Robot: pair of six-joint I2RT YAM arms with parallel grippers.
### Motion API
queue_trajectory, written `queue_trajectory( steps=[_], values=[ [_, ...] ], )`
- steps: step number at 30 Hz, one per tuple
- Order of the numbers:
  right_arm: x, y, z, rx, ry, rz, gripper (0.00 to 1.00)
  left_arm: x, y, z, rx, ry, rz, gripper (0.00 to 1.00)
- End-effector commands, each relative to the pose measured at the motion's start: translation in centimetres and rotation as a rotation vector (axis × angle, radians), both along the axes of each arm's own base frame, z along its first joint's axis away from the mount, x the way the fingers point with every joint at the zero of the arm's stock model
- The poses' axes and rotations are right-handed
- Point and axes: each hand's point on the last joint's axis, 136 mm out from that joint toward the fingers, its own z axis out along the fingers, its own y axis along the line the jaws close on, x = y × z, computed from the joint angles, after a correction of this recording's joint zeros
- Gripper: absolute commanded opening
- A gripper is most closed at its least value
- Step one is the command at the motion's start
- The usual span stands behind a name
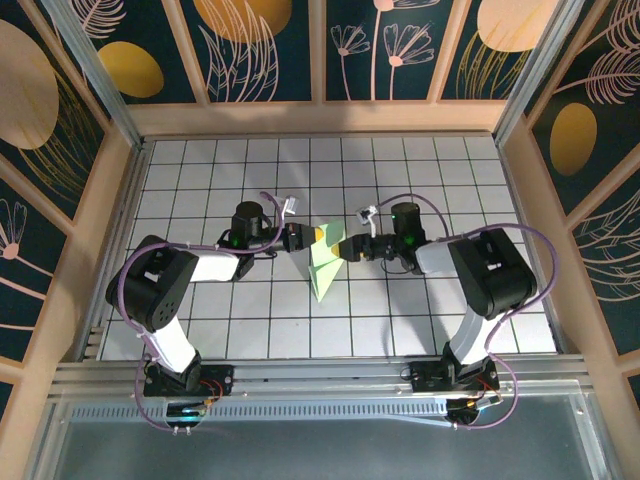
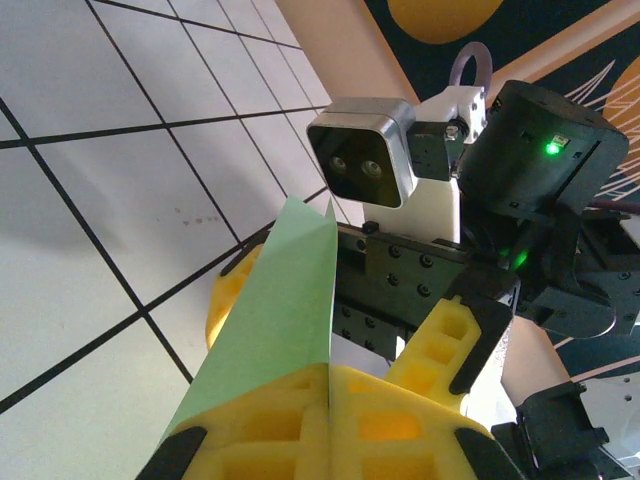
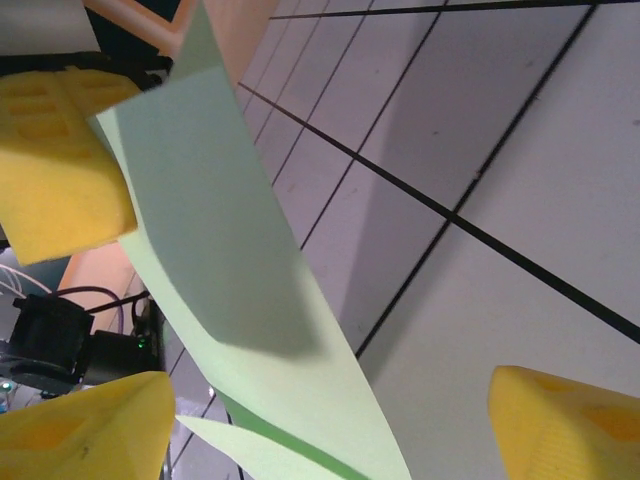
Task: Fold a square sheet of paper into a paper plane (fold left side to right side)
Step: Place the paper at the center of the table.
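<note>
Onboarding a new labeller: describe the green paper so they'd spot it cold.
Start at the white gridded table; at its middle two sets of jaws face each other. Between them is the sheet of paper, pinched by the left jaws. It is the one pale green thing there, a slim wedge pointing toward the table's near edge.

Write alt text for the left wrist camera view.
The left claw, yellow fingertips pressed together, pinches a pale mint-green folded sheet of paper that rises from the grip, with a white gridded table behind it. Facing it from beyond the paper, the right claw stands open, its silver wrist camera above.
</note>
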Motion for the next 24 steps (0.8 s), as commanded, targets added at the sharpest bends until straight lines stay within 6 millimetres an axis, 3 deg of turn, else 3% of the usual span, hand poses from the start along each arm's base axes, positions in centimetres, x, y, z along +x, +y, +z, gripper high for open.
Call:
queue_trajectory(
  steps=[1,13,24],
  values=[
    [0.2,1.0,2.0,0.058,-0.068,0.052,0.79,-0.4,0.0,1.1,-0.023,-0.069,-0.019,0.0],
    [1.1,-0.1,2.7,0.004,-0.082,0.027,0.52,0.2,0.4,-1.3,0.039,-0.026,0.018,0.0],
    [1.8,-0.4,2.9,-0.039,-0.093,0.007,0.36,0.3,0.6,-3.4,0.079,0.009,0.028,0.0]
  ],
)
